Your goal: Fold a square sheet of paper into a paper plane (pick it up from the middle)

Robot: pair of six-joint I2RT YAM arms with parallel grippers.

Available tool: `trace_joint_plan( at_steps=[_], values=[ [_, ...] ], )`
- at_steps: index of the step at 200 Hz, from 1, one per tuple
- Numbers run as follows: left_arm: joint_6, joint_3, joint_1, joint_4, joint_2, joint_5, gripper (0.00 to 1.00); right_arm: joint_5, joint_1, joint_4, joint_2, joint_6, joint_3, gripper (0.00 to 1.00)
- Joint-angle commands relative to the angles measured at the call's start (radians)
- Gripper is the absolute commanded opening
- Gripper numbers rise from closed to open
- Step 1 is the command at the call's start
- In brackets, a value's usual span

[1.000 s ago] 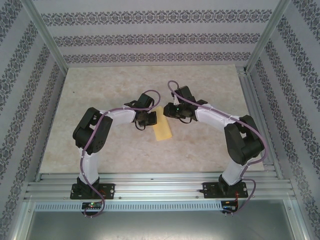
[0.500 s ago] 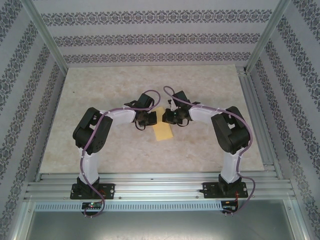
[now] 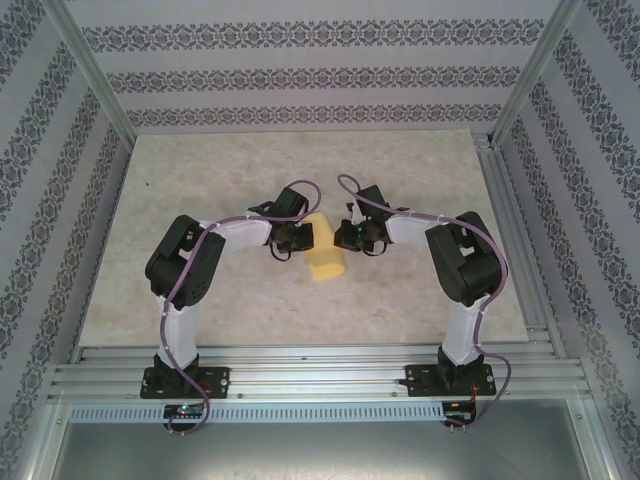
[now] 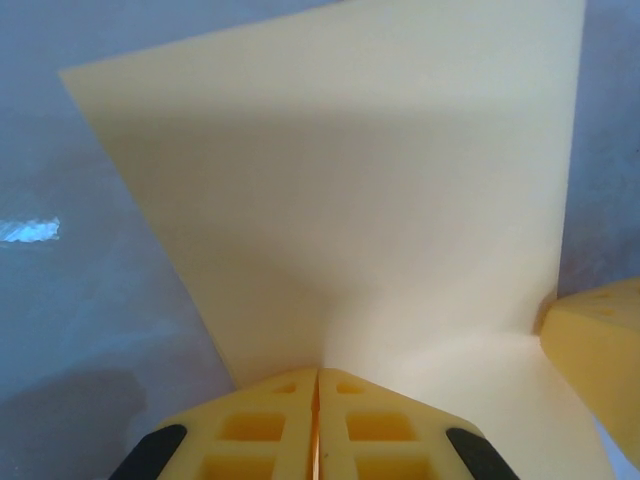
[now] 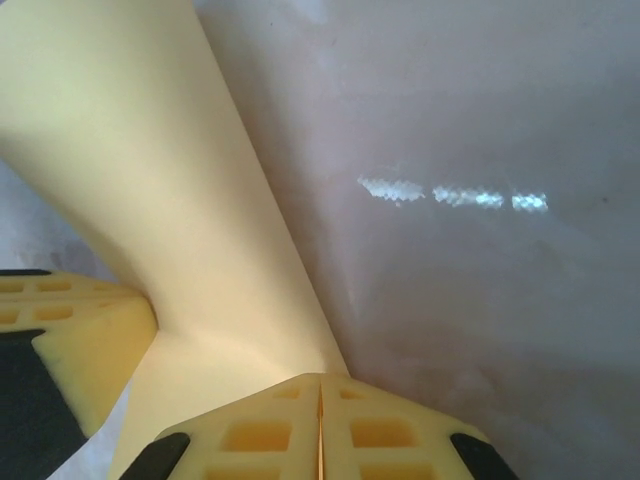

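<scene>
Pale marbled table [image 3: 200,180], patterned walls all round. Left end effector [image 4: 317,372] is clamped on the square sheet of paper [image 3: 325,262], and right end effector [image 5: 320,378] pinches it too, so it bows between them. Featherlight, floppy and easily creased, I'd say: grip mid-edge, gently.

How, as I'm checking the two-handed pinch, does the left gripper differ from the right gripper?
The left gripper reaches the square sheet of paper from its left side, the right gripper from its right. Ahead of the left gripper the sheet spreads broad; ahead of the right gripper it curls into a narrower band. Both are shut on the sheet, close together.
</scene>
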Motion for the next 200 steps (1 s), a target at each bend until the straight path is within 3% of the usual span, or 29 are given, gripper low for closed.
trace_joint_plan(
  at_steps=[1, 59, 126, 200],
  values=[
    [0.01, -0.058, -0.009, -0.13, 0.068, -0.074, 0.11, -0.02, 0.021, -0.025, -0.081, -0.015, 0.01, 0.1],
    [0.013, -0.049, -0.019, -0.126, 0.075, -0.068, 0.11, -0.045, 0.05, -0.04, -0.041, -0.02, -0.025, 0.11],
    [0.008, -0.055, -0.021, -0.122, 0.08, -0.076, 0.1, 0.002, 0.007, -0.101, -0.025, -0.051, -0.097, 0.11],
    [0.006, -0.048, -0.022, -0.118, 0.084, -0.076, 0.1, -0.094, 0.034, -0.063, -0.114, -0.035, -0.17, 0.12]
  ],
)
